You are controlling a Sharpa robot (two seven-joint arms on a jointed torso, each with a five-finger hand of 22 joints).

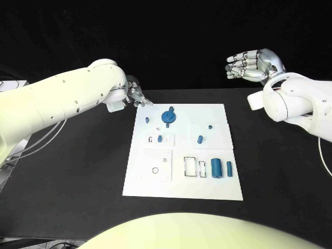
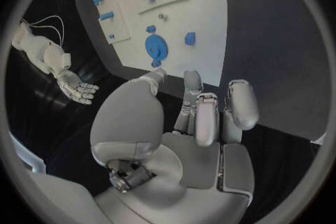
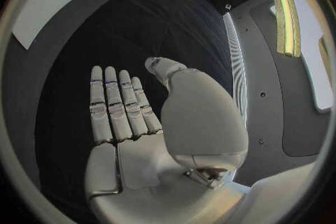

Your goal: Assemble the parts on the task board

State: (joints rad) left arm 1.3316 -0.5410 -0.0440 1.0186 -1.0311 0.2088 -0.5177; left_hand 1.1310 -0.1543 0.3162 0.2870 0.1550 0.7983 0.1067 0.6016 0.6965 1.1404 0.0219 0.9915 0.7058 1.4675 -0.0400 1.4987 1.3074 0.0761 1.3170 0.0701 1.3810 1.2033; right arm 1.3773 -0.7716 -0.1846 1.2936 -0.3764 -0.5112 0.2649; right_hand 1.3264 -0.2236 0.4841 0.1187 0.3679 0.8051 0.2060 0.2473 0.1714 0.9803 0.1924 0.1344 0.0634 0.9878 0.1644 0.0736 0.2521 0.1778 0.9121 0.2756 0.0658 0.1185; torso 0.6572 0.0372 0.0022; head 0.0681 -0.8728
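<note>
The white task board lies in the middle of the black table. On it are a round blue part, small blue pieces and a blue cylinder beside a slim blue piece. My left hand hovers at the board's far left corner, fingers curled in, holding nothing. The left wrist view shows those curled fingers just short of the board and the round part. My right hand is raised beyond the board's far right, empty, fingers straight.
White inset plates and empty rectangular slots sit in the board's near half. Cables hang off the table's left edge. Bare black table surrounds the board on both sides.
</note>
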